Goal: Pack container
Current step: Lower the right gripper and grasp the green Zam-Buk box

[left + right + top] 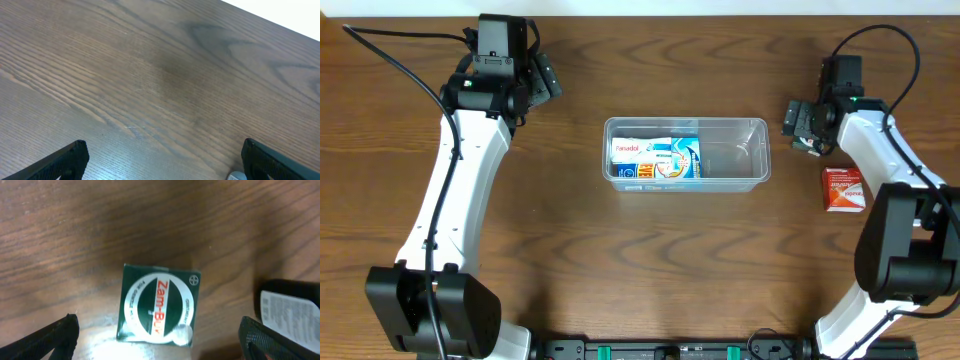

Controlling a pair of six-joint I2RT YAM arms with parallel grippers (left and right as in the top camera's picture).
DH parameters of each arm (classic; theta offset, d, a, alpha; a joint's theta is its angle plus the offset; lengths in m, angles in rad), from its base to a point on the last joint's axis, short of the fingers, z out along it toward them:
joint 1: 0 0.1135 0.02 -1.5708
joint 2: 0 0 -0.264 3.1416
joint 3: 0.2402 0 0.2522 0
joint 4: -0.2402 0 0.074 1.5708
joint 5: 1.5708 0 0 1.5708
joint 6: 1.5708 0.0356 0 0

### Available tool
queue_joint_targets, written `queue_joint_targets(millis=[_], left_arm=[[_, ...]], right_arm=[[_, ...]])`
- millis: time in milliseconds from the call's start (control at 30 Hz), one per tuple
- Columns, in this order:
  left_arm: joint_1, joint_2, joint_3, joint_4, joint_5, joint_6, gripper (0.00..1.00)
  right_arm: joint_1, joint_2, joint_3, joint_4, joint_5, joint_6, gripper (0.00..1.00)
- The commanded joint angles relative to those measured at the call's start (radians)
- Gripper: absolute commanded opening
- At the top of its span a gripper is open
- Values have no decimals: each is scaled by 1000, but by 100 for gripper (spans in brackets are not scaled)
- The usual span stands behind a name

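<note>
Jaws spread wide and pinching nothing on both arms. The left gripper point(546, 86) hangs over bare wood toward the far left corner of the desk point(620, 270), and its wrist view shows only grain between its two fingers point(65, 161). The right gripper point(798, 124) hovers low toward the desk's right edge, with a green Zam-Buk box point(157, 305) lying flat on the wood between its open fingers point(50, 340).

The container point(735, 152), a clear tub, sits at the middle of the desk with its long sides parallel to the far edge, seemingly within reach of both arms. Its left half already holds a Panadol box point(630, 150) and a blue-and-white box point(678, 158), lying flat side by side. Its right half is bare, seemingly left free for the items yet to go in.

An orange-red box point(845, 188) waits on the wood near the right edge, a little nearer the front edge than the right gripper and apart from the tub. A dark item with a white label point(287, 312) lies just beside the green box; what it is cannot be told.

From its open stance directly over the green box, the right arm looks poised to take that box next. The left arm appears parked away from the tub so as not to block the way in.
</note>
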Motion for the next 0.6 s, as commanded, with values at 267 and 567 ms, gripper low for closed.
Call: queue_joint_targets(millis=[267,567], left_arm=[[0,-4,10,-2,-12,18,98],[0,-4,10,-2,-12,18,98]], right_arm=[[6,83,8,78,20,29,99],[6,120,8,104,20,87,99]])
